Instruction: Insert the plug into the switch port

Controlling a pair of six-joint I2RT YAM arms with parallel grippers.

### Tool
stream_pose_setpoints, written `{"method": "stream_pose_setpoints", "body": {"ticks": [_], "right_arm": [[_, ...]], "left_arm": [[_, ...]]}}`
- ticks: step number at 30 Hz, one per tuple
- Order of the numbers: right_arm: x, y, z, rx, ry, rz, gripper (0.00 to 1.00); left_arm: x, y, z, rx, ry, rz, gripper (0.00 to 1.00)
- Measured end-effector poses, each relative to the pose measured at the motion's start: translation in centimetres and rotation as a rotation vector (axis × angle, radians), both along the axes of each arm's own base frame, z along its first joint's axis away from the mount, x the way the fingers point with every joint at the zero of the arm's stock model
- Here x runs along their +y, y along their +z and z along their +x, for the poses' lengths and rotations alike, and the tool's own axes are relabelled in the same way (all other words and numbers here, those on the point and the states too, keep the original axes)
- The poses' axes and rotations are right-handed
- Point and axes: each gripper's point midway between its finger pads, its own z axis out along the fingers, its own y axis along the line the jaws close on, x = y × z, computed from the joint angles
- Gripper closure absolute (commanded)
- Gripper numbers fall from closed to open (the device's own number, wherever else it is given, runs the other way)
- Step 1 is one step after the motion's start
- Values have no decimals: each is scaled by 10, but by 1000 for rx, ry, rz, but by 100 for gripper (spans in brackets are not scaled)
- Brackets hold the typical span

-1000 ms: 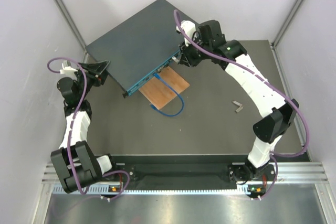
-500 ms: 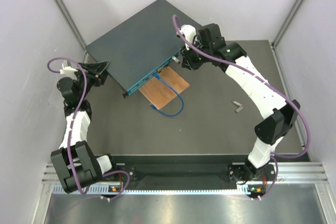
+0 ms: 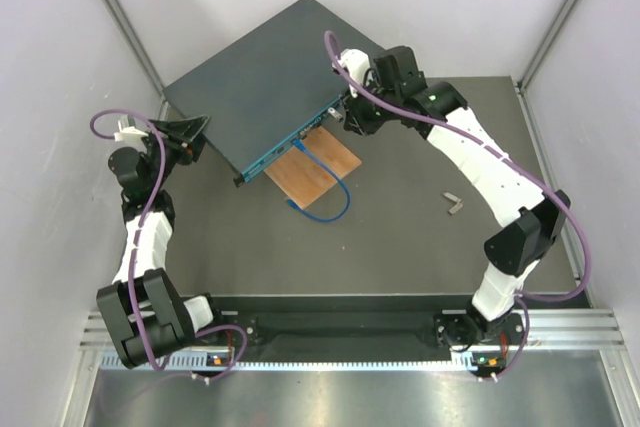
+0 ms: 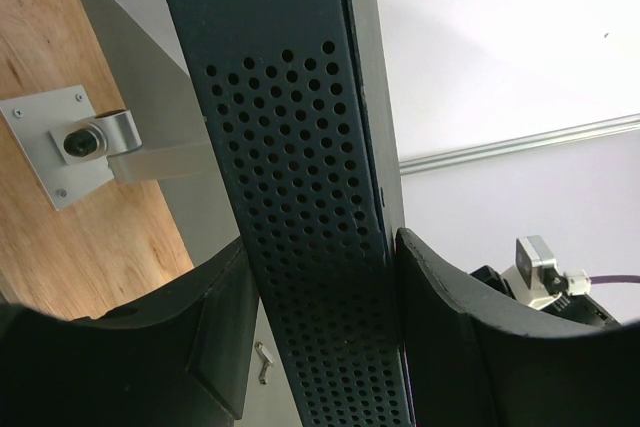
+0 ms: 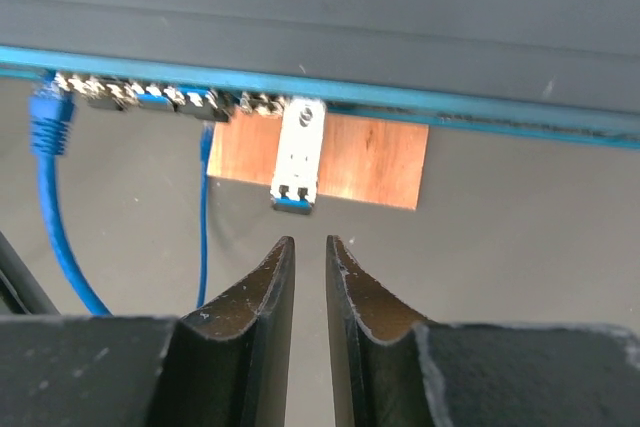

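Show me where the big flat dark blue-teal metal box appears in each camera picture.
Top external: metal box, upper left of centre.
Left wrist: its perforated side, running down the centre.
Right wrist: across the top.
Shared landmark: thin blue cable, top and right wrist only.

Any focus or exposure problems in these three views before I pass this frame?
Top external: evenly lit, only soft shadows, sharp across the switch. Left wrist: switch's perforated side crisp, left gripper dark and nearly featureless, wall washed out. Right wrist: ports sharp, right gripper slightly soft up close.
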Motion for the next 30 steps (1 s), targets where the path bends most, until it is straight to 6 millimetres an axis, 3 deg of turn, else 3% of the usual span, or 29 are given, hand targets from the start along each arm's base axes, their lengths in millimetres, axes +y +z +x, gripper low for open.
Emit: {"method": "stream_pose_setpoints", "body": {"ticks": [8, 30], "right_arm": [[12, 11, 4, -25, 9, 24, 82], [28, 10, 25, -33, -33, 77, 93]], "left_arm": [[0, 0, 0, 0, 0, 0, 100], [0, 0, 0, 0, 0, 2, 100]]}}
